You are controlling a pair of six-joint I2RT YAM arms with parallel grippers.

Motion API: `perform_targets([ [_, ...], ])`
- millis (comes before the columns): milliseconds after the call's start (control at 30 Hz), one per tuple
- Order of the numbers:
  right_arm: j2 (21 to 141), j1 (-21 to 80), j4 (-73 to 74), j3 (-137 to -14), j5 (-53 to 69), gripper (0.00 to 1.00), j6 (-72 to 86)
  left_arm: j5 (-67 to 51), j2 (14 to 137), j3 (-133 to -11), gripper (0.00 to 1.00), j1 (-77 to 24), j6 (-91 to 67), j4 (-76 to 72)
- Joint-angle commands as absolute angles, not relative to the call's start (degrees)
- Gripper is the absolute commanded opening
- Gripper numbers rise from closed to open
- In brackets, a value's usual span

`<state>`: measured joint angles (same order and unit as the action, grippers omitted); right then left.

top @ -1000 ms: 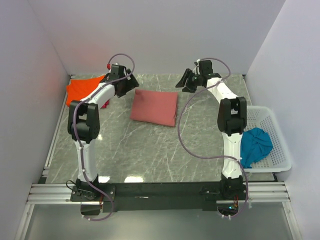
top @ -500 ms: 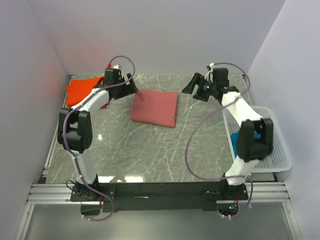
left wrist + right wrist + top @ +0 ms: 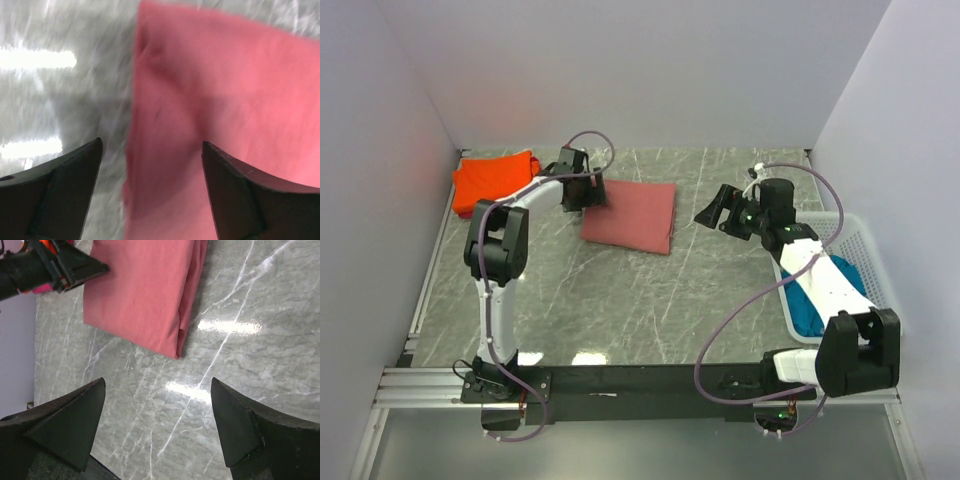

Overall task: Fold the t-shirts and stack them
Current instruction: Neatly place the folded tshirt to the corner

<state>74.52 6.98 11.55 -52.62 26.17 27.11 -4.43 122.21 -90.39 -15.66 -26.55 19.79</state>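
Observation:
A folded brick-red t-shirt (image 3: 632, 215) lies at the middle back of the table and also shows in the left wrist view (image 3: 220, 125) and the right wrist view (image 3: 145, 295). My left gripper (image 3: 592, 192) is open, just above the shirt's left edge, jaws astride it. A folded orange t-shirt (image 3: 492, 180) lies at the back left. A teal t-shirt (image 3: 810, 305) lies in the white basket (image 3: 865, 262), partly hidden by my right arm. My right gripper (image 3: 715, 213) is open and empty, above bare table right of the red shirt. The pink-red shirt shows in the right wrist view.
The marble table (image 3: 620, 300) is walled by white panels at the back and both sides. The basket stands at the right edge under my right arm. The left gripper's tip (image 3: 75, 267) shows in the right wrist view.
My left gripper has swung right from beside the orange shirt to the red shirt's left edge. My right gripper has pulled back from the far edge toward the basket side.

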Motion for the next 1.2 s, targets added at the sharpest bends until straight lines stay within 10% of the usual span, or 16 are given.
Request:
perform_targets([
  [0, 71.11, 7.12, 9.31, -51.24, 24.26, 0.92, 26.19, -0.36, 126.72, -94.83, 0.83, -17.49, -25.49, 23.11],
  [267, 67.85, 7.12, 10.55, -48.34, 21.01, 0.92, 25.23, 8.34, 129.37, -95.72, 0.38, -20.38, -25.84, 26.54],
  [367, 68.03, 7.12, 9.93, -47.73, 20.83, 0.92, 24.87, 13.17, 130.78, -96.85, 0.02, -21.00, -26.54, 29.88],
  [1167, 68.56, 7.12, 7.74, -44.21, 6.51, 0.92, 18.46, 51.94, 119.45, -99.31, 0.00, -14.77, 8.34, 14.77],
])
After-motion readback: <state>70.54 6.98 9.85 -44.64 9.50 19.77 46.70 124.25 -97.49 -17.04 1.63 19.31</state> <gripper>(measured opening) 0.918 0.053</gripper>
